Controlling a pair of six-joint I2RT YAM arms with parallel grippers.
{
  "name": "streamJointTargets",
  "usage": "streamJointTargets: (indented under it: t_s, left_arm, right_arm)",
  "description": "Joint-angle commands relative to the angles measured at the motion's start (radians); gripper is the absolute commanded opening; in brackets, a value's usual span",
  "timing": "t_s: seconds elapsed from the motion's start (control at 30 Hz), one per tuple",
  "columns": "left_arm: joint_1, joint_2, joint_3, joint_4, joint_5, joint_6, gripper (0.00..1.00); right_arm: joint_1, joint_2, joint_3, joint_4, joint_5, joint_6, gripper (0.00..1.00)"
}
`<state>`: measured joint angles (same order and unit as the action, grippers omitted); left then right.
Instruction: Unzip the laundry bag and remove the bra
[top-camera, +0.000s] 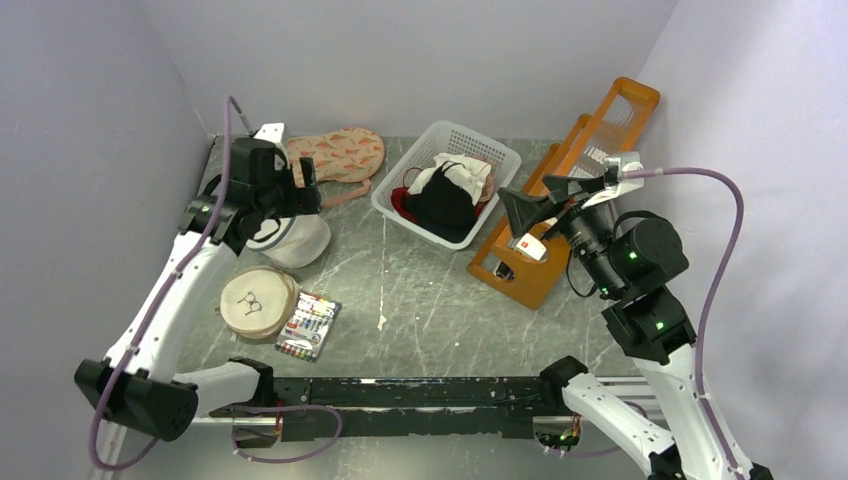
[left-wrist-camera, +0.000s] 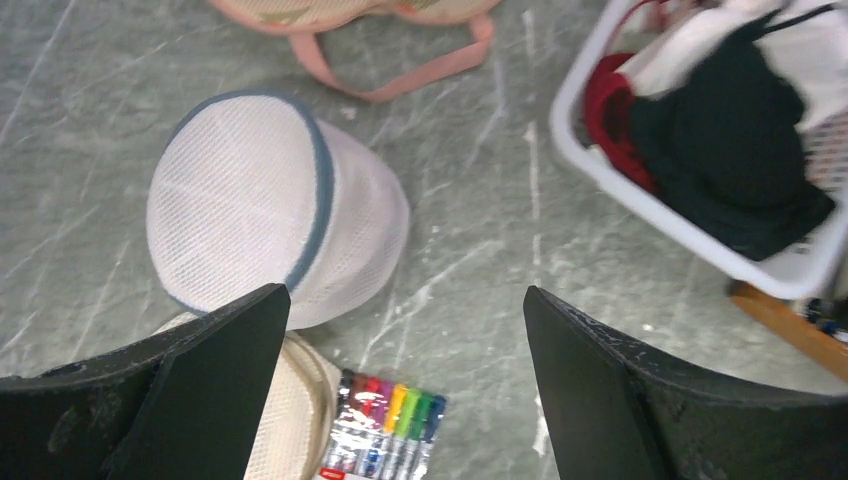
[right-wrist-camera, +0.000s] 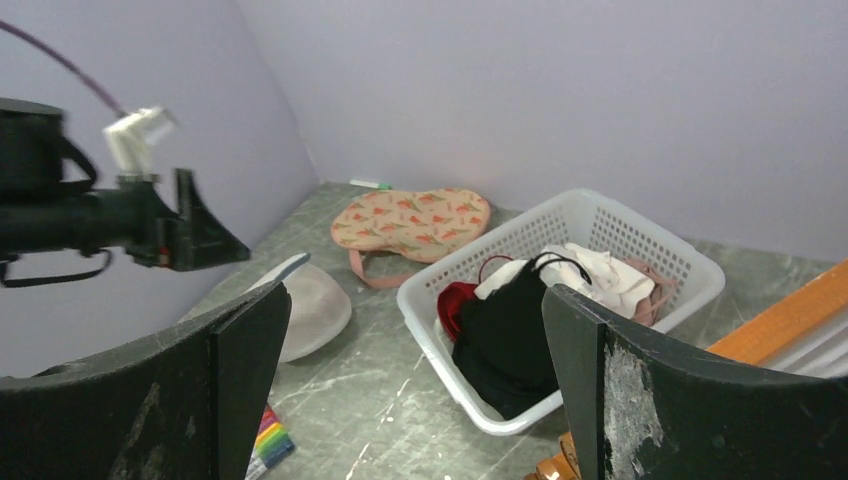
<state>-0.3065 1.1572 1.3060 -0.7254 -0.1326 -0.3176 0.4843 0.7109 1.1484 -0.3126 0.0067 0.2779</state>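
The laundry bag (top-camera: 297, 242) is a round white mesh dome with a dark zipper rim, lying at the left of the table. It also shows in the left wrist view (left-wrist-camera: 255, 205) and the right wrist view (right-wrist-camera: 312, 312). The zipper looks shut. The bra is hidden; no dusty-pink cups show. My left gripper (top-camera: 303, 187) hovers open and empty just behind and above the bag (left-wrist-camera: 400, 295). My right gripper (top-camera: 525, 207) is open and empty, raised at the right over the orange rack and facing left across the table (right-wrist-camera: 415, 292).
A white basket (top-camera: 415, 225) with black, white and red garments stands at the back centre. A pink watermelon-print pouch (top-camera: 336, 155) lies behind the bag. A beige round mesh bag and a marker pack (top-camera: 308, 326) lie in front. An orange wooden rack (top-camera: 585, 170) stands right.
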Motion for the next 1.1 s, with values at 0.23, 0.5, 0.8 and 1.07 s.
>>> streamJointTargets:
  t_s: [0.23, 0.5, 0.8, 1.07]
  left_arm:
    - [0.079, 0.184, -0.095, 0.043, -0.132, 0.024, 0.99]
    - [0.104, 0.211, -0.240, 0.089, -0.189, 0.023, 0.83]
    - [0.104, 0.276, -0.183, 0.094, -0.184, 0.100, 0.59]
    - [0.103, 0.288, -0.123, 0.049, -0.117, 0.126, 0.19]
  right_arm:
    - [-0.013, -0.042, -0.011, 0.016, -0.107, 0.007, 1.00]
    - [-0.014, -0.076, -0.048, -0.006, -0.136, -0.002, 1.00]
    - [-0.013, -0.100, -0.065, -0.022, -0.139, -0.001, 1.00]
    - [-0.014, -0.114, -0.106, -0.013, -0.133, 0.024, 1.00]
